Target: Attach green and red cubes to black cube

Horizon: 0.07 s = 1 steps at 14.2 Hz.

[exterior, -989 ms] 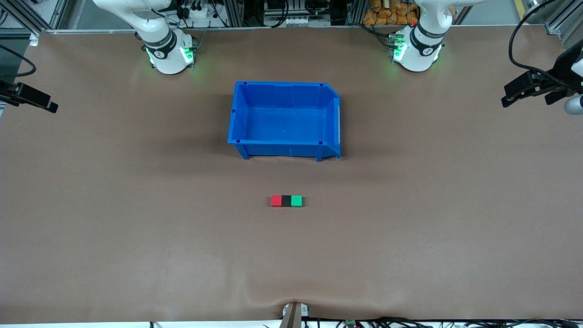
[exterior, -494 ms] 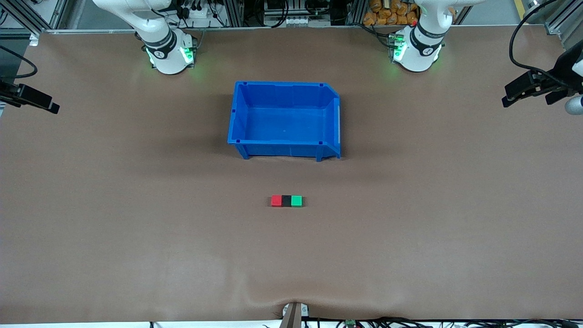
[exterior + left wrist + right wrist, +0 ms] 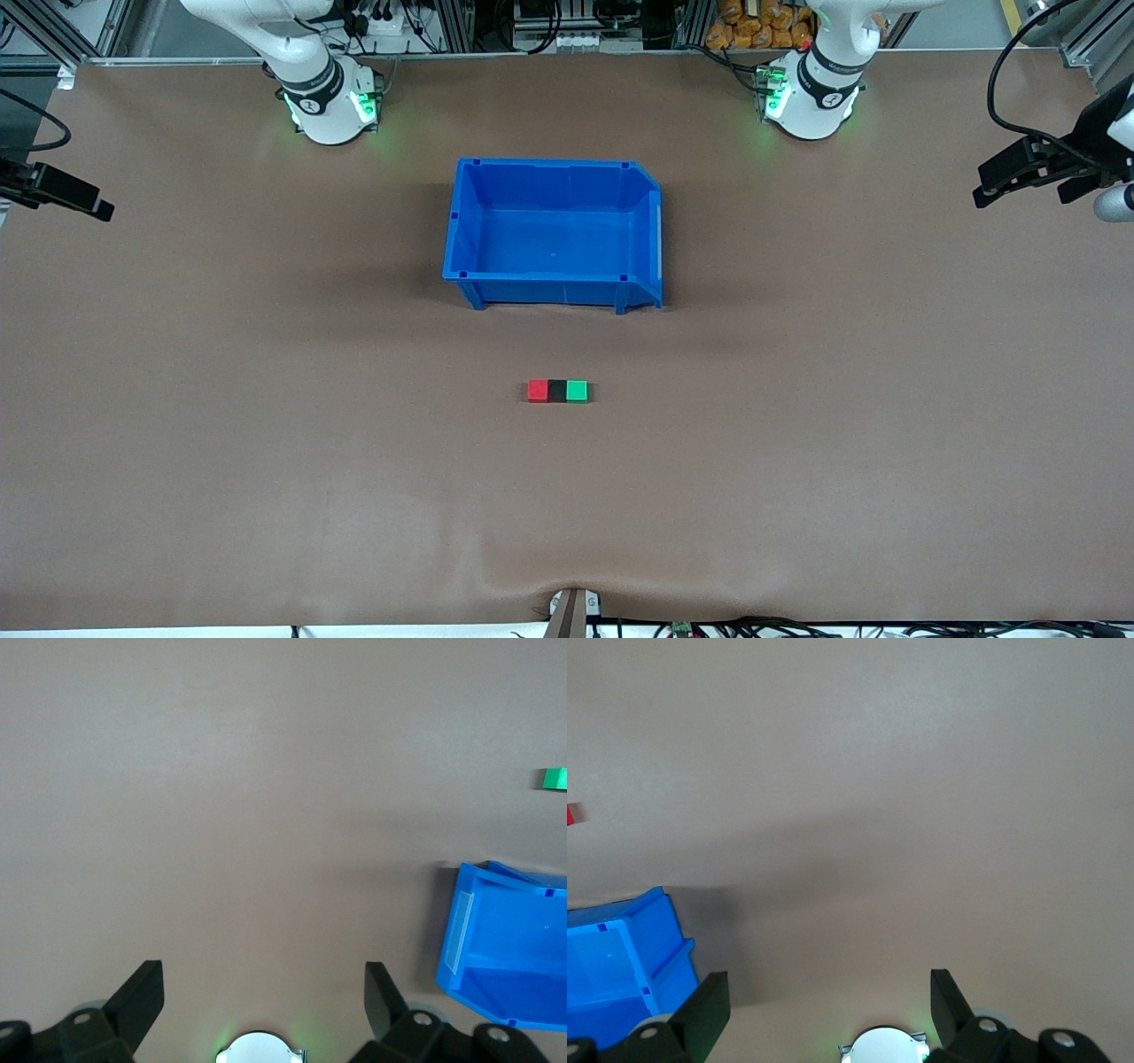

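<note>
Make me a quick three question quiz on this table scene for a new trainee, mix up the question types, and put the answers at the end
1. True or false: the red cube and the green cube each sit flush against the black cube.
2. Multiple choice: what lies in the blue bin? A) the red cube B) nothing visible C) the green cube
3. Fill in: compared with the bin, the row of cubes lies ______ to the front camera.

Key
1. True. The three form one row, black in the middle, green toward the left arm's end.
2. B. Meanwhile the left gripper and right gripper are both open, up over bare table at the table's two ends.
3. nearer
</note>
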Motion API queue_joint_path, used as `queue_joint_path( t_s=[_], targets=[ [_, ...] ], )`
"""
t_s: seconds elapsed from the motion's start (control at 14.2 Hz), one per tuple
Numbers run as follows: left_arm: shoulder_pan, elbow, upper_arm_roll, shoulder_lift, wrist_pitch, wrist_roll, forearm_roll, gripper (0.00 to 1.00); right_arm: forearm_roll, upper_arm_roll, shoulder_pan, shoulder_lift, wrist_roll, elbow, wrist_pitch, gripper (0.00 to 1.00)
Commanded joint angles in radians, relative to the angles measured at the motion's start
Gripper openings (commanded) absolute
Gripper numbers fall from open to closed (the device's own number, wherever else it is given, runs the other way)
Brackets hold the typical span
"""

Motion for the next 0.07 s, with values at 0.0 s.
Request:
queue_joint_path(
  t_s=[0.0],
  targets=[
    [0.001, -0.002, 0.004, -0.014, -0.014, 0.017, -0.022, 1.0, 0.009, -0.001, 0.001, 0.007, 0.003, 0.03, -0.006, 1.0]
  ],
)
